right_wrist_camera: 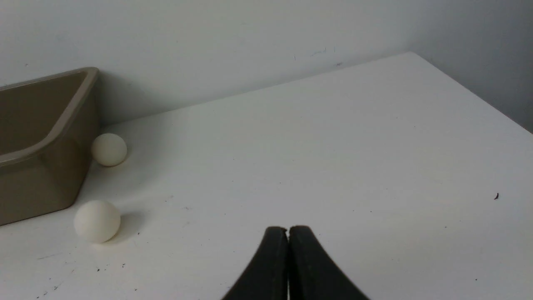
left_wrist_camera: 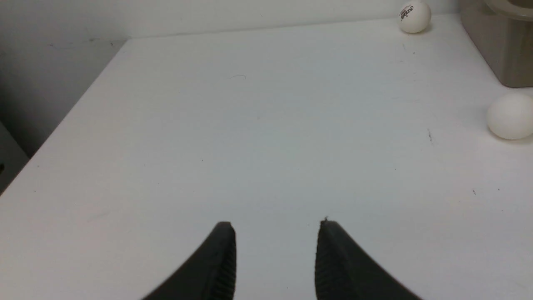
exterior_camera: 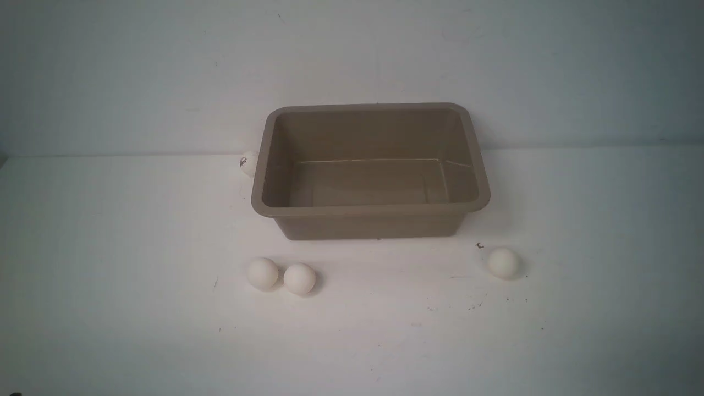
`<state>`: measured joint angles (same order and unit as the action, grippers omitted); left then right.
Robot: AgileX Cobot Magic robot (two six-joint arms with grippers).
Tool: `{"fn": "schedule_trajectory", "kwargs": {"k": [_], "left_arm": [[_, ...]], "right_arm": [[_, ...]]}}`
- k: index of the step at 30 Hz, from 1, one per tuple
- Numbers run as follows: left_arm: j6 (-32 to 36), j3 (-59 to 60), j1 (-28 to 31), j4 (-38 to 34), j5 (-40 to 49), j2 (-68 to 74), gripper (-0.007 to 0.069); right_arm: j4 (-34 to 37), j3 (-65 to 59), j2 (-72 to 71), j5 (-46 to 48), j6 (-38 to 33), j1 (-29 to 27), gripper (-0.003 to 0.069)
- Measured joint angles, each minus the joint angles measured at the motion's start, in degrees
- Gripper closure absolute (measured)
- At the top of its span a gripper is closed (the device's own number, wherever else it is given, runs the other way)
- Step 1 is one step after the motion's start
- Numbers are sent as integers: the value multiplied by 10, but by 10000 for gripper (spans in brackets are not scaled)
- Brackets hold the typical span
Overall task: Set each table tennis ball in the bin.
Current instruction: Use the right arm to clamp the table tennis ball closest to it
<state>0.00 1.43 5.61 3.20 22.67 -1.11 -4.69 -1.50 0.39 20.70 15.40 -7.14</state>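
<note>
The taupe-brown bin (exterior_camera: 368, 210) stands at mid-table with nothing inside. Two white table tennis balls (exterior_camera: 263, 273) (exterior_camera: 300, 278) lie side by side before its front left corner. Another ball (exterior_camera: 502, 262) lies off its front right corner. A ball with a dark logo (exterior_camera: 248, 163) rests by the bin's left wall. Neither gripper shows in the front view. My left gripper (left_wrist_camera: 277, 225) is open and empty over bare table, far from the logo ball (left_wrist_camera: 413, 16), a plain ball (left_wrist_camera: 511, 116) and the bin (left_wrist_camera: 495, 54). My right gripper (right_wrist_camera: 288, 229) is shut and empty, apart from two balls (right_wrist_camera: 97, 221) (right_wrist_camera: 109, 149) beside the bin (right_wrist_camera: 41, 187).
A pale wall runs right behind the bin. The left table edge (left_wrist_camera: 62, 125) drops off beside my left gripper, and the right table edge (right_wrist_camera: 479, 96) runs past my right gripper. Small dark specks (exterior_camera: 479, 245) mark the white tabletop.
</note>
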Motion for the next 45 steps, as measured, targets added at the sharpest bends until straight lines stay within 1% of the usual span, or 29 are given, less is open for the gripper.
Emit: {"fn": "schedule_trajectory", "kwargs": {"k": [40, 42, 45], "left_arm": [[0, 0, 0, 0, 0, 0, 377], [0, 0, 0, 0, 0, 0, 377], [0, 0, 0, 0, 0, 0, 377]], "right_arm": [[1, 0, 0, 1, -14, 4, 666], [11, 0, 0, -8, -14, 4, 666], [47, -1, 0, -37, -14, 4, 666]]}}
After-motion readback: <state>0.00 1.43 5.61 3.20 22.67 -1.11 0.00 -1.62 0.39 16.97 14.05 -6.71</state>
